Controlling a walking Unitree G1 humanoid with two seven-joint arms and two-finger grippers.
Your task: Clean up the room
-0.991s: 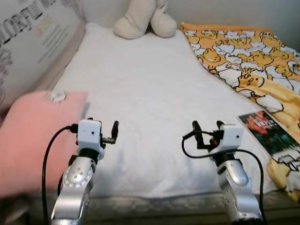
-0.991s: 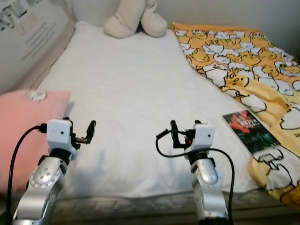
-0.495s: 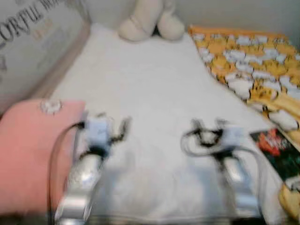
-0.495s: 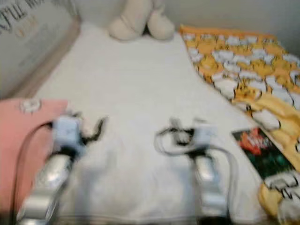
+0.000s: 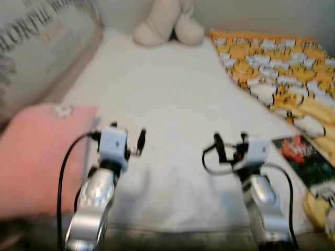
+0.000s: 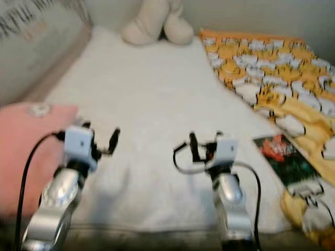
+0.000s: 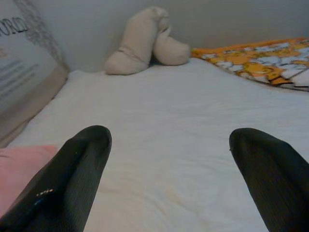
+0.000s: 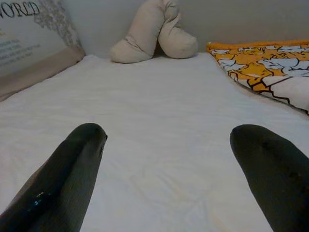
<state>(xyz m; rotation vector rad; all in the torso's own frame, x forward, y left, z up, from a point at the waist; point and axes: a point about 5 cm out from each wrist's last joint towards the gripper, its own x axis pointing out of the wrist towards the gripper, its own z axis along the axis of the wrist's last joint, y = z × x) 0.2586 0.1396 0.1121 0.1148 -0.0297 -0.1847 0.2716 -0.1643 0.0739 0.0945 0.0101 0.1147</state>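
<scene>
A bed with a white sheet (image 5: 167, 99) lies before me. A pink pillow (image 5: 39, 157) rests at its near left corner. A dark book (image 5: 309, 162) lies at the near right, by a yellow duck-print blanket (image 5: 282, 68) spread along the right side. A beige plush toy (image 5: 167, 23) sits at the far end. My left gripper (image 5: 137, 144) hovers open over the near sheet, just right of the pillow. My right gripper (image 5: 226, 148) hovers open over the sheet, left of the book. Both hold nothing; the wrist views show bare sheet between the fingers (image 7: 72, 174) (image 8: 67, 169).
A large printed cushion (image 5: 36, 47) leans along the bed's left side against the wall. The bed's front edge (image 5: 172, 235) runs just under my arms. A grey wall stands behind the plush toy.
The camera has shifted and the picture is blurred, with the scene sliding slightly. Both grippers keep the same open pose over the near sheet. Nothing on the bed has moved.
</scene>
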